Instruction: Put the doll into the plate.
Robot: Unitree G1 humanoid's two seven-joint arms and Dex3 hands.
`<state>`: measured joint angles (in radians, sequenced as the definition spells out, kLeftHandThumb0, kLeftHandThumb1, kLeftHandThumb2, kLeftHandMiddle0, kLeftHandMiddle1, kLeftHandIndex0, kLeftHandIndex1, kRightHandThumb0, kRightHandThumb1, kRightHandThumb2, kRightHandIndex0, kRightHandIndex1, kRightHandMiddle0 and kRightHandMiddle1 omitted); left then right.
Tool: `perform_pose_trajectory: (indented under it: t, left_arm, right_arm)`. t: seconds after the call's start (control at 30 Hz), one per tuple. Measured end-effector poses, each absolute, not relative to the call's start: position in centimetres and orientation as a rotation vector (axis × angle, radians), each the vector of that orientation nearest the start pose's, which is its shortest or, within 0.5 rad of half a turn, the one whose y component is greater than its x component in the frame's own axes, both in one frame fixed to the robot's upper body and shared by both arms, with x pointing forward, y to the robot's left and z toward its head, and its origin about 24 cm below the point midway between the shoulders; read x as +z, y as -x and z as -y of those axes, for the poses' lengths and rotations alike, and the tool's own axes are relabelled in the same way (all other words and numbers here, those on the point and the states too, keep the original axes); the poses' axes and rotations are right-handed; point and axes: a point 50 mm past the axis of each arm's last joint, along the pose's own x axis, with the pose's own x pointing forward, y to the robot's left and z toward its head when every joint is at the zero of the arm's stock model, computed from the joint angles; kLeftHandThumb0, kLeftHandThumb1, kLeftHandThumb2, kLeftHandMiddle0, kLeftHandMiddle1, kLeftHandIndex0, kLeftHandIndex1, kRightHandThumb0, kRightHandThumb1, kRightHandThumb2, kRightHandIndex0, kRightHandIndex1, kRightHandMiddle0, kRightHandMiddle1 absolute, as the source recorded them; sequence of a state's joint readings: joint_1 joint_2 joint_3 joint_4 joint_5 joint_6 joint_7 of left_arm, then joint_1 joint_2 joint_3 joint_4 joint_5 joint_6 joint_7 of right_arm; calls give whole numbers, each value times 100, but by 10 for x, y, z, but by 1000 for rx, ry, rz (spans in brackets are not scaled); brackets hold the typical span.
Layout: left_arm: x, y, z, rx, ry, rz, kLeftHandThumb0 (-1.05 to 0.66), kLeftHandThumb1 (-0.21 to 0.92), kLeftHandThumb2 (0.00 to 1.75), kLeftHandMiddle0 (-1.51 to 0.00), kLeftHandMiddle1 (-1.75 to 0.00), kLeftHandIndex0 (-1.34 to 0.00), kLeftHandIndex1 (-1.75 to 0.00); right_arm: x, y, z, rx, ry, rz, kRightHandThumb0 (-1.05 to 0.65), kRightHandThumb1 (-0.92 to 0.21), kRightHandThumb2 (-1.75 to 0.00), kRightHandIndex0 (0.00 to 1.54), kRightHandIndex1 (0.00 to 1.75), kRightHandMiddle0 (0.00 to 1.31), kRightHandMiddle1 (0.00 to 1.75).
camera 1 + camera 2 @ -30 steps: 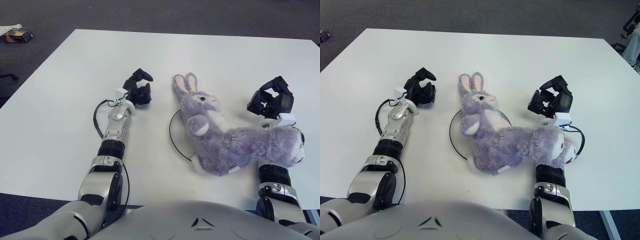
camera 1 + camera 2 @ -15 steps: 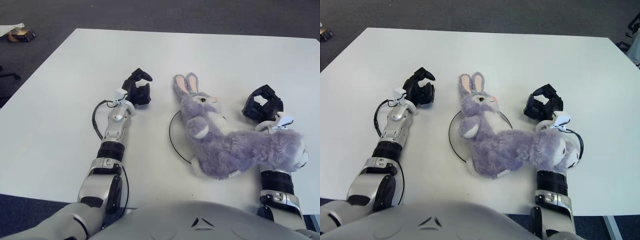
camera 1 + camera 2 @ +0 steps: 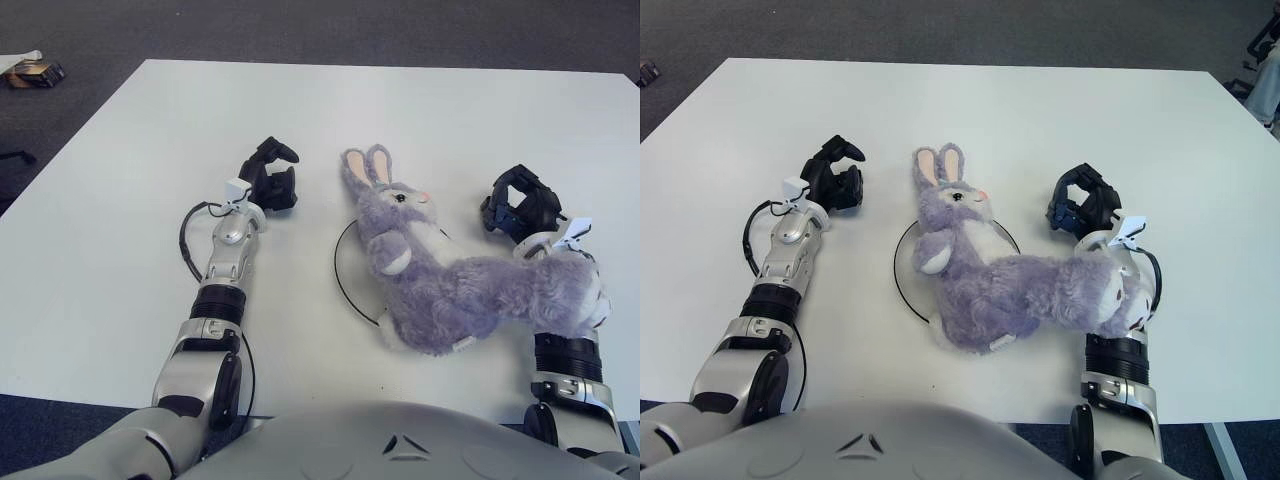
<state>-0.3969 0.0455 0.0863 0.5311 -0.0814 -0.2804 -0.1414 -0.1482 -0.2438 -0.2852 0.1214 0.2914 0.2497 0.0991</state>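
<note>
A grey plush bunny doll (image 3: 430,280) lies on its side at the middle of the white table (image 3: 130,260). Its head and chest cover a white plate with a thin black rim (image 3: 340,268). Its hind end hangs off the plate to the right and drapes over my right forearm (image 3: 565,350). My right hand (image 3: 518,205) is just beyond the doll's legs, right of its head, fingers curled and holding nothing. My left hand (image 3: 270,182) shows left of the bunny's ears, fingers relaxed and empty.
The table's front edge runs close to my body, and its left edge slants toward the dark floor. A small box (image 3: 32,71) lies on the floor at the far left. A chair base (image 3: 1265,45) shows at the far right.
My right hand has pulled in toward the doll and turned. The doll's hind end has shifted slightly on my right forearm. My left hand has barely moved.
</note>
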Motion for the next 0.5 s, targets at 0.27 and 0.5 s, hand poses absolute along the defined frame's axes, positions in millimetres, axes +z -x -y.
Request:
perform_pose_trajectory:
  t: [0.27,0.5]
  left_arm:
    - [54,-323,-145,-119,39,140,-46,39,123,-132,-175,-56,-175]
    - [54,-322,-145,-97,46,142,-46,39,123,-131,-175,-56,-175]
  right_arm:
    - [50,-276,253,-126,-124,-171,-45,-42,-119,126,175,54,175]
    - [49,-278,255,-109,-122,-179,-45,-42,-119,125,175,53,175]
